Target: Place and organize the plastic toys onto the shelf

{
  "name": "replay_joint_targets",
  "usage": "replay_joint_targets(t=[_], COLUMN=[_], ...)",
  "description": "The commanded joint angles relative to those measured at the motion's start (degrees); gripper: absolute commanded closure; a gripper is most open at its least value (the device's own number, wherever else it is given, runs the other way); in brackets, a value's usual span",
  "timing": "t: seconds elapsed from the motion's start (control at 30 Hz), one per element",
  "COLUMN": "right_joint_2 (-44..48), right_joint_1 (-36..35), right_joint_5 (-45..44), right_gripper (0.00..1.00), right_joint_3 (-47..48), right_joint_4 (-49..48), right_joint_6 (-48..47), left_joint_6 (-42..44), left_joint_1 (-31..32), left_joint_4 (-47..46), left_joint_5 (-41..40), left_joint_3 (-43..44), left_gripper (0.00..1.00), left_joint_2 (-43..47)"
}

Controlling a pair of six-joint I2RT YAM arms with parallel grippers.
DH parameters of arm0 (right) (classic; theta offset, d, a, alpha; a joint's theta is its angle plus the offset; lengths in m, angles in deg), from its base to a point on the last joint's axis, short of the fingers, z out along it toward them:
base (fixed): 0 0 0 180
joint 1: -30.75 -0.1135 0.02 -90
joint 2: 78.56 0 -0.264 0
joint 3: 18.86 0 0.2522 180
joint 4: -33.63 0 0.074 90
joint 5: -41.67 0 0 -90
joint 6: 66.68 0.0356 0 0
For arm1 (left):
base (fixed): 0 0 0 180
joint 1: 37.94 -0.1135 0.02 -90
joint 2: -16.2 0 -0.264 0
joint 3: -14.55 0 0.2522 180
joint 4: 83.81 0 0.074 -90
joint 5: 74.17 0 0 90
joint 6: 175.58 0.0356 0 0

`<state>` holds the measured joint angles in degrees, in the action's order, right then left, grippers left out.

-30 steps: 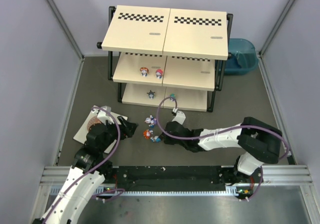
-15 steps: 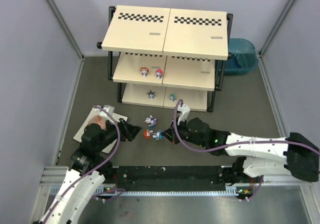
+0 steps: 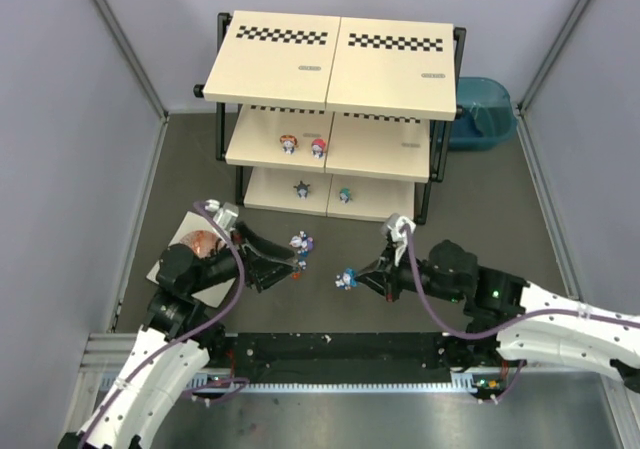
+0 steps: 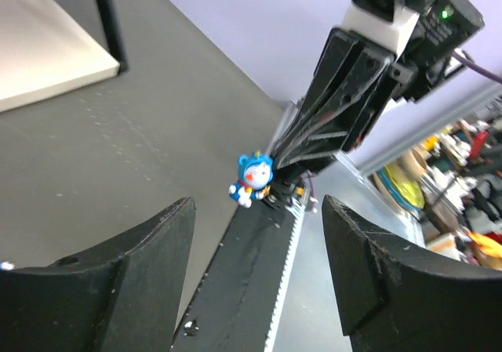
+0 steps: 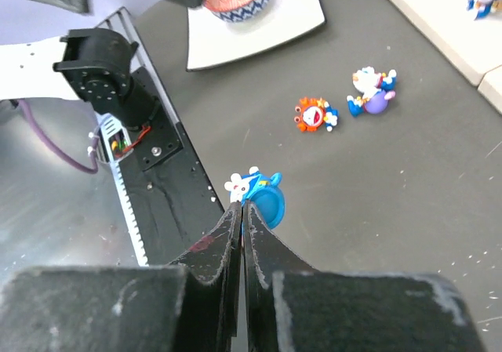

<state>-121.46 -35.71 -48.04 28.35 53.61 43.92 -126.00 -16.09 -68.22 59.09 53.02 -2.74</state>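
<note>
Right jaws are shut on a blue toy (image 5: 259, 197), pinched at the very tips only, out in front of the shelf (image 3: 330, 64) and well clear of it. Grip looks thin, so a fast swing twd the shelf could flick the toy loose. Left jaws stand part open w/ nothing in them, well above two loose toys, an orange one (image 5: 314, 115) and a purple one (image 5: 370, 93), lying on the table (image 3: 480, 199) in front of the shelf. Both arms are close here. If they go fwd together they may clash, or left may knock a toy away. Four toys sit on the shelf; a clumsy drop-off could topple them.
</note>
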Motion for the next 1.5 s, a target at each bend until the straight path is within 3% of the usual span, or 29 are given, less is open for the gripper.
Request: replay_joint_targets(t=[0.0, 0.2, 0.4, 0.6, 0.77, 0.87, 1.07, 1.47], right_joint_2=[6.8, 9.2, 4.5, 3.2, 2.2, 1.3, 0.9, 0.4], right_joint_1=[0.4, 0.4, 0.4, 0.4, 0.4, 0.4, 0.4, 0.4], right_joint_5=[2.6, 2.7, 5.8, 8.0, 7.3, 7.4, 8.4, 9.5], right_gripper=[1.0, 1.0, 1.0, 1.0, 1.0, 1.0, 1.0, 1.0], right_joint_3=[2.8, 5.2, 8.8, 10.7, 12.0, 12.4, 12.4, 12.4], right_joint_4=[3.2, 8.0, 10.6, 10.6, 11.0, 11.9, 12.2, 12.4], right_joint_6=[-5.9, -7.2, -6.2, -6.9, -5.9, -5.7, -5.0, -4.3], left_joint_6=[-7.6, -3.4, 13.8, 15.0, 19.0, 21.4, 22.8, 30.0], left_joint_1=[0.1, 0.1, 0.7, 2.1, 5.1, 10.7, 28.9, 47.6], left_joint_4=[-18.6, -17.9, 4.7, 6.4, 11.3, 13.8, 12.9, 14.0], left_joint_5=[12.0, 14.5, 10.0, 10.4, 3.9, -3.4, -15.4, -36.5], left_joint_3=[-3.1, 0.7, 10.2, 10.1, 12.1, 13.4, 15.0, 21.9], left_gripper=[0.3, 0.32, 0.3, 0.33, 0.36, 0.36, 0.38, 0.39], left_joint_2=[-4.9, -7.4, -7.6, -6.8, -7.2, -8.0, -13.7, -24.8])
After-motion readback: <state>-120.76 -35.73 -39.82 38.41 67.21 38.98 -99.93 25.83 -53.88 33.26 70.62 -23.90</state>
